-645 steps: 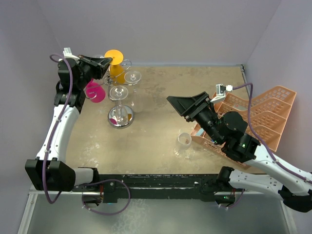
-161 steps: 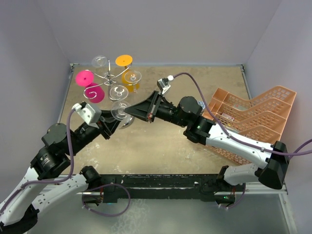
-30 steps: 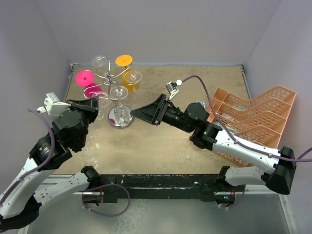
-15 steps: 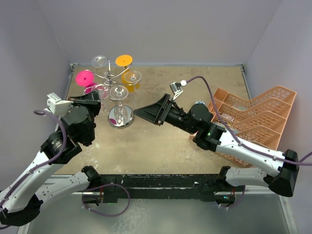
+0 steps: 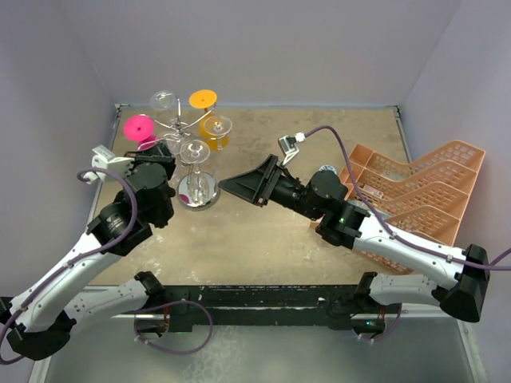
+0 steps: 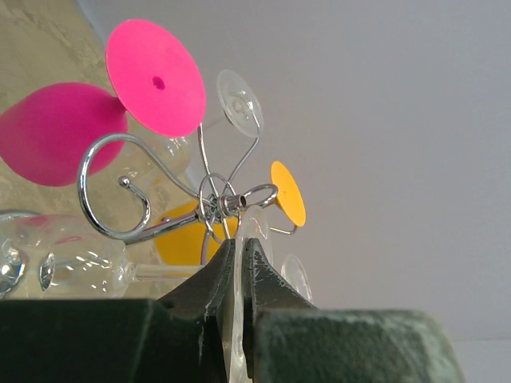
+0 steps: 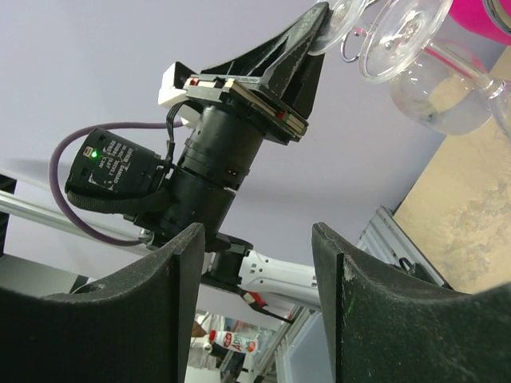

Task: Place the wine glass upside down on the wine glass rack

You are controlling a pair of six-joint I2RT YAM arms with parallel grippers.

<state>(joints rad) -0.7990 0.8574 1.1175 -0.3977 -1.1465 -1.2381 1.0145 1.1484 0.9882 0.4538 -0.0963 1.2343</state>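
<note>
The left gripper pinches the flat foot of the clear wine glass. The glass is held upside down, right at the wine glass rack near the far left corner of the desk. The right gripper has its fingers spread wide.

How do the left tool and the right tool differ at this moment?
The left tool is shut on the foot of the clear wine glass. The right tool is open, with nothing between its fingers. The left tool sits right at the scroll arms of the wine glass rack. The right tool hangs apart from the rack, off to its right. Both point towards the rack.
</note>
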